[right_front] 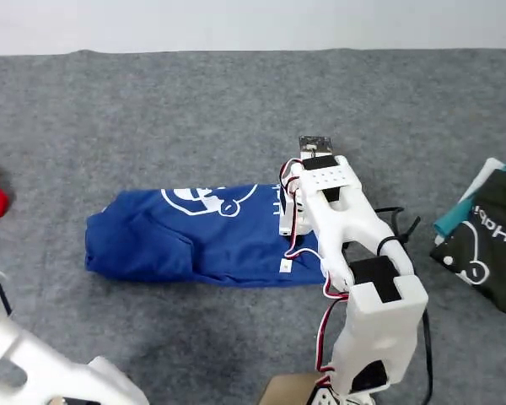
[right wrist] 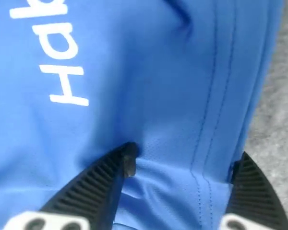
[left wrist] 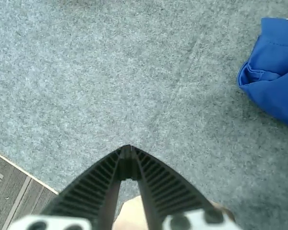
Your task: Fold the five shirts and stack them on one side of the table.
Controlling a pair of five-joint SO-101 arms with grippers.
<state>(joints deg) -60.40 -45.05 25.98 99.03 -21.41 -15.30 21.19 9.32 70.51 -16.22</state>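
Mid-table: blue shirt (right_front: 194, 236), folded into a long band on the grey mat (right_front: 236, 101)
Right gripper (right wrist: 185, 157): spread wide, shirt's hemmed edge between its fingers (right wrist: 93, 184), one tip pressing the cloth
Left gripper (left wrist: 129, 149): clenched, empty, over bare mat, clear of the shirt

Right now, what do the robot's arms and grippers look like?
Both arms are white plastic shells: the right arm has black motor blocks and red, white and black wires looping along its side; the left arm is the same white. The left gripper and right gripper have black, ribbed, tapered fingers on white bases.
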